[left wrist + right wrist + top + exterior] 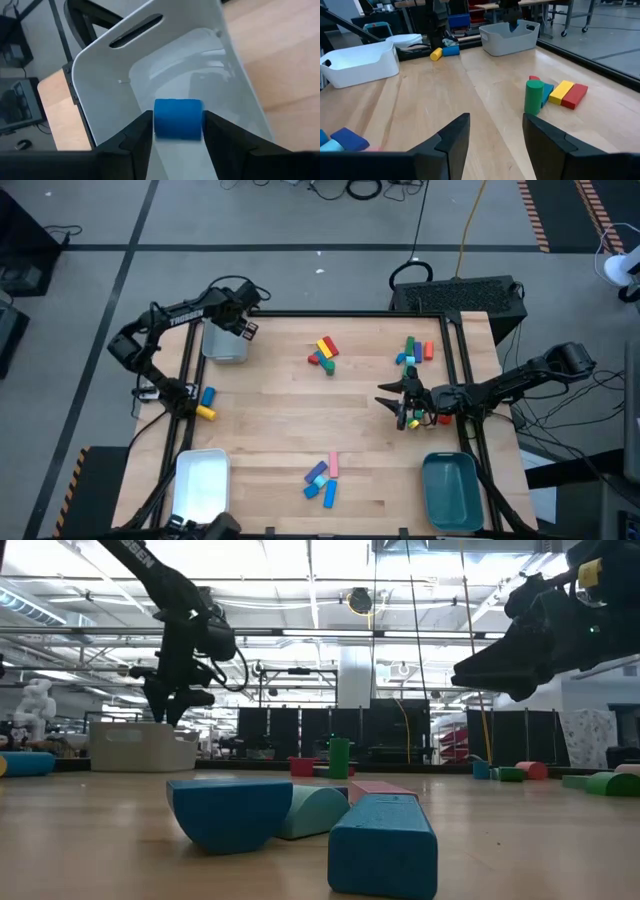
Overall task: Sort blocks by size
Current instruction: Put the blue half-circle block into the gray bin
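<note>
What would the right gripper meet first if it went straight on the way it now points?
Probably nothing close: the right gripper, jaws open and empty, faces bare table. The green cylinder stands just beside that line; depth is unclear.

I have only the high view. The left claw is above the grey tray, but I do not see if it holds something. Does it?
Observer: Yes. The left wrist view shows a blue block clamped in the left claw, over the inside of the grey tray.
Operator: And the right claw, does it carry anything?
Observer: No. In the right wrist view the right claw is open, with nothing in it.
Operator: What is in front of it?
Observer: A green cylinder standing upright, next to a yellow bar and a red bar lying flat.
</note>
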`<action>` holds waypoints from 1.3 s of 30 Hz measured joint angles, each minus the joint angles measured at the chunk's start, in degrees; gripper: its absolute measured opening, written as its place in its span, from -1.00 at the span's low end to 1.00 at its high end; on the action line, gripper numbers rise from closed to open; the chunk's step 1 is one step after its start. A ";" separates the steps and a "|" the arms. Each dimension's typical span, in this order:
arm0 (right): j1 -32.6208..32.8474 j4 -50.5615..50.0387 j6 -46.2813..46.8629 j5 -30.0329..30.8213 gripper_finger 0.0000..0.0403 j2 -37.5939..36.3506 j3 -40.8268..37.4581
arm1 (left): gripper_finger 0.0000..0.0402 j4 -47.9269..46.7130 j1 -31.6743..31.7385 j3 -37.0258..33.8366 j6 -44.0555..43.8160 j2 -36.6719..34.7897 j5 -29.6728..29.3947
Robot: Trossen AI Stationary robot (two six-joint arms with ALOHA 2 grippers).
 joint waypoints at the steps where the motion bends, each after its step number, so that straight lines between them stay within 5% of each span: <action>1: -0.01 0.03 0.00 0.00 -0.17 0.00 0.00 | -0.10 0.28 0.46 0.00 0.58 0.01 0.02; 9: -0.01 0.21 -0.01 0.25 -0.12 0.00 0.00 | 0.04 1.59 1.47 0.00 5.47 0.02 0.48; 15: -0.95 2.68 3.81 0.35 -0.10 0.00 0.00 | 0.05 10.20 -2.17 -0.04 10.40 -0.59 14.20; 23: -6.08 0.90 8.69 2.83 -0.14 1.80 0.19 | 0.05 23.79 -10.22 -0.04 16.08 -1.16 21.49; 39: -25.68 -59.11 8.34 1.92 -0.16 11.28 31.65 | 0.05 51.90 -28.79 -4.39 24.98 -1.25 28.64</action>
